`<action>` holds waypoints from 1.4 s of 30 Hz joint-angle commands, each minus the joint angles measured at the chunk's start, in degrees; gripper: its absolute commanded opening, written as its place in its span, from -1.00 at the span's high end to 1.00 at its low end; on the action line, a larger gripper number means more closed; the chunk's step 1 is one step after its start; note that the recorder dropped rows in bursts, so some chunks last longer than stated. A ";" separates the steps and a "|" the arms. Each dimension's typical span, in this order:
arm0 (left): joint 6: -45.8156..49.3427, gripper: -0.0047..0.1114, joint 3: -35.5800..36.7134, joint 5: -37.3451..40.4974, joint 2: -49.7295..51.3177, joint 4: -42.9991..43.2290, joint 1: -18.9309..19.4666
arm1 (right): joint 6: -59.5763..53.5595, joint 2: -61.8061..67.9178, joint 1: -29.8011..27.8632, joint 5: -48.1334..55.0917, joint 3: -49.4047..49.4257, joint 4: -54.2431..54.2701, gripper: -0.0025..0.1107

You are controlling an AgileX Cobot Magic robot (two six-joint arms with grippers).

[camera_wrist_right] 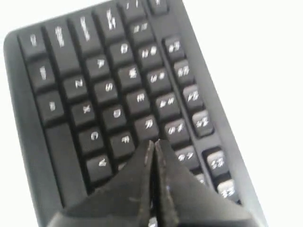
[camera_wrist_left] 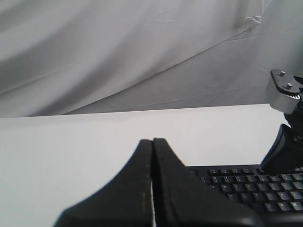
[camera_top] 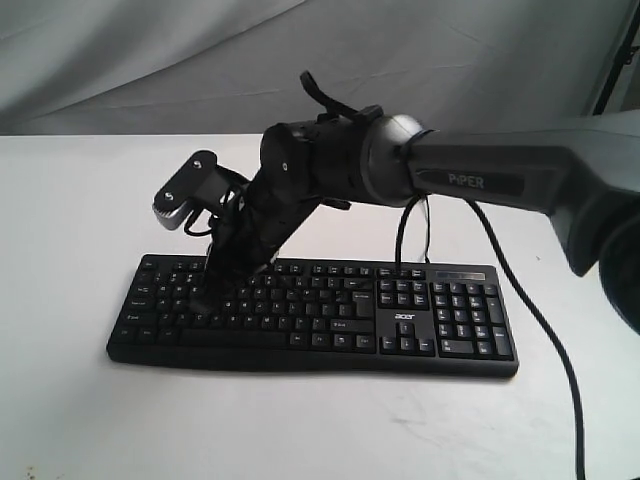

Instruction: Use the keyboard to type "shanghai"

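Exterior view: right hand (camera_top: pixel 205 293), pressed together, at left keys of keyboard (camera_top: pixel 400 335); black cable (camera_top: pixel 545 340) at right, white table (camera_top: pixel 80 200).

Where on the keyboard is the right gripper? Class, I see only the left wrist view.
Observer: The exterior view shows the right gripper pointing down at the left part of the keyboard.
Operator: Open or shut?
Observer: Shut, by the right wrist view. Its tip is close over blurred keys, and contact is unclear.
Operator: Does the exterior view show my left gripper?
Observer: No, only the right arm.
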 commanded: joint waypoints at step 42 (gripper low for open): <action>-0.15 0.92 0.10 -0.34 -0.14 0.00 -0.37 | -0.04 15.19 5.20 10.64 -25.06 0.17 0.96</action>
